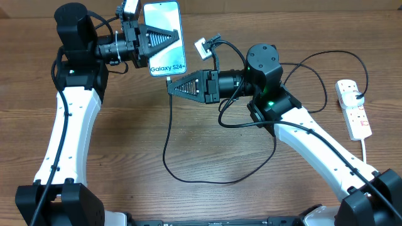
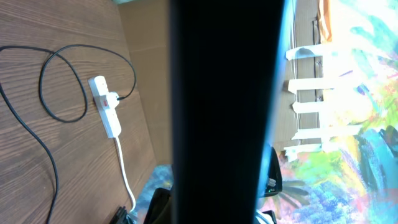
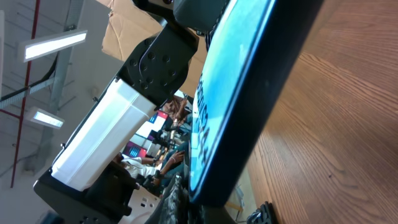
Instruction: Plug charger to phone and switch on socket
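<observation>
The left gripper [image 1: 164, 36] is clamping the phone [image 1: 161, 16] across its width and holding it up off the table [image 1: 125, 157], screen facing the overhead camera. The phone's long axis is running from the far side toward the robot, tilted a little, and the end bearing the "Galaxy S24+" lettering is pointing toward the robot.

The right gripper [image 1: 173, 86] is sitting just below that lettered end, its fingers pointing across toward the left arm, crosswise to the phone's length. Its jaws are looking closed, and the charger [image 1: 166, 144] is dropping from right under their tips. So it is probably pinching the cable near the connector, and the tip itself is visible, though I cannot tell whether it is touching the phone's edge.

In the right wrist view the phone [image 3: 236, 93] is filling the frame at a slant, very near. In the left wrist view its dark back [image 2: 224, 112] is blocking the middle.

The coming move is turning on this. The plug needs to travel along the phone's long axis, up into the lettered short edge, so the connector wants lining up with that axis first.

The socket [image 1: 353, 110] is lying well apart on the right side with the cable running into it. It is nearer the right arm, and that arm is occupied.
</observation>
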Controlling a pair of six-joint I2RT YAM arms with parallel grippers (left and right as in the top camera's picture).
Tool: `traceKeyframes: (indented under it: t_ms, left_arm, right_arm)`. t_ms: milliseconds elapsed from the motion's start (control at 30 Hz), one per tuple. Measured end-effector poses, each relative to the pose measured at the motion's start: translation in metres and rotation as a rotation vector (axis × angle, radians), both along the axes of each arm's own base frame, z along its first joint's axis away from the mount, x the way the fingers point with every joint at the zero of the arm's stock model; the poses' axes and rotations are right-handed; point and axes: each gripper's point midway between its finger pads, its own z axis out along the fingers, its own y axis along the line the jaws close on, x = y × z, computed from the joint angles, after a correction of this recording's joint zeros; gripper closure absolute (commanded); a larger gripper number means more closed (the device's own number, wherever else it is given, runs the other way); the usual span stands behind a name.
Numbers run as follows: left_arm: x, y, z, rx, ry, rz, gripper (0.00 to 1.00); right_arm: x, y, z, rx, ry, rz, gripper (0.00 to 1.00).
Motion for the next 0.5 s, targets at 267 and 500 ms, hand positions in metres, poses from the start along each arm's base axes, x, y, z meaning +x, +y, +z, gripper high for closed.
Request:
traceKeyframes:
  t_ms: [267, 500]
  left_arm:
    - [-0.0019, -0.0004, 0.0003, -0.002, 0.000, -0.011, 0.96]
    - [-0.0029, -0.0006, 0.0005, -0.003, 0.000, -0.017, 0.96]
  right_arm:
    - [0.0017, 0.0001, 0.0000, -0.001, 0.011, -0.010, 0.96]
    - [0.0028, 0.0002, -0.0006, -0.002, 0.015, -0.016, 0.96]
